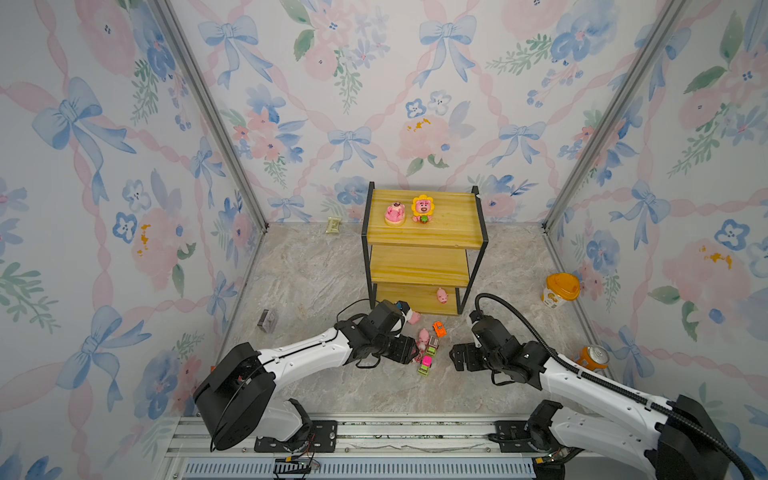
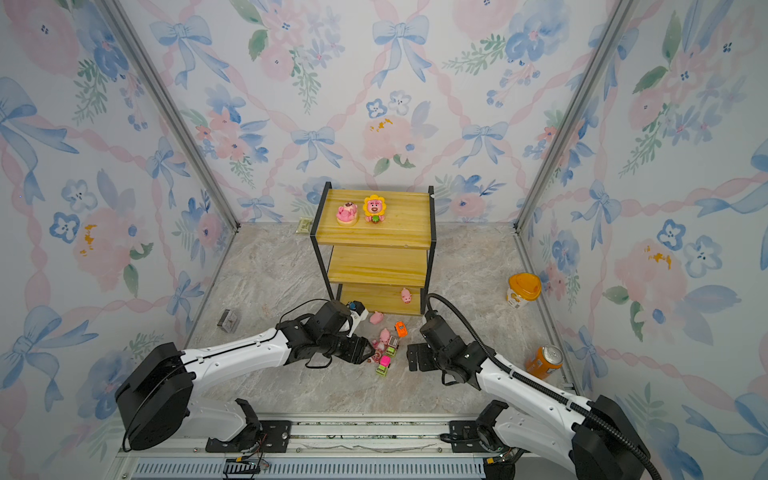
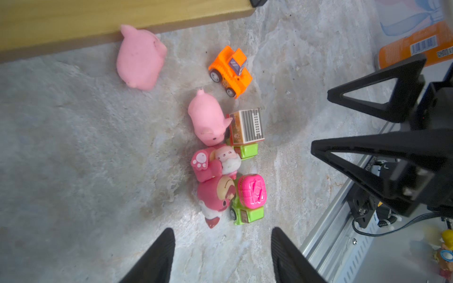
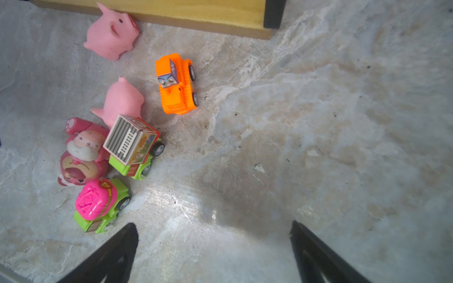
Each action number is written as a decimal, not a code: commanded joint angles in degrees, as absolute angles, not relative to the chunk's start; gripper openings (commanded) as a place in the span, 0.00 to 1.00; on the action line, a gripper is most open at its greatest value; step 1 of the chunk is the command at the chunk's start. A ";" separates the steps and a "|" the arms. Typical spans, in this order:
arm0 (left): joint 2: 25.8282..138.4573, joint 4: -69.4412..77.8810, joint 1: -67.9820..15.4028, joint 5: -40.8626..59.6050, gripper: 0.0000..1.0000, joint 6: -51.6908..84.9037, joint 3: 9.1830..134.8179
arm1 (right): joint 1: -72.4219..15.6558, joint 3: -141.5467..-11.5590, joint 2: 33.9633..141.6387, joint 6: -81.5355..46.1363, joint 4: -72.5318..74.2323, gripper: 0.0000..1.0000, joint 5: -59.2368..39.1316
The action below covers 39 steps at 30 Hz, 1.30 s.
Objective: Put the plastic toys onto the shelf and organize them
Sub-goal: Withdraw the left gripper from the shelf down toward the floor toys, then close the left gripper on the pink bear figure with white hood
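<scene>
Since left gripper (image 3: 221, 230) gapes empty, straddle toppled bear figurine (image 3: 215, 193) only; pink-green car (image 1: 424, 365) crowds its 4 o'clock; right gripper (image 4: 212, 223) likewise gaping, empty.

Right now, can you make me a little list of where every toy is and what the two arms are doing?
Top board of shelf: pink bear figurine and sunflower bear figurine, upright
Middle board: no toys seen
Bottom board: first pink pig
Tabletop by shelf front: second pink pig
Tabletop cluster: third pink pig, fallen bear figurine, red-green truck, pink-green car, bunched together
Just apart: orange car
Left end effector: open, empty, near fallen bear figurine
Right end effector: open, empty, over bare tabletop
</scene>
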State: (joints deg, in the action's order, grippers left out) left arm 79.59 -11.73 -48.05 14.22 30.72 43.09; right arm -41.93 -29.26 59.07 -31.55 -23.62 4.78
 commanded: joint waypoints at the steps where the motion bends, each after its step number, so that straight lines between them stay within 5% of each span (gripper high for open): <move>1: 81.12 -10.44 -48.52 17.35 0.66 31.20 42.63 | -41.23 -30.72 60.14 -32.01 -24.62 0.99 5.37; 39: 93.75 -2.12 -46.17 19.87 0.58 30.01 44.47 | -41.28 -30.76 62.54 -32.70 -23.58 0.99 5.54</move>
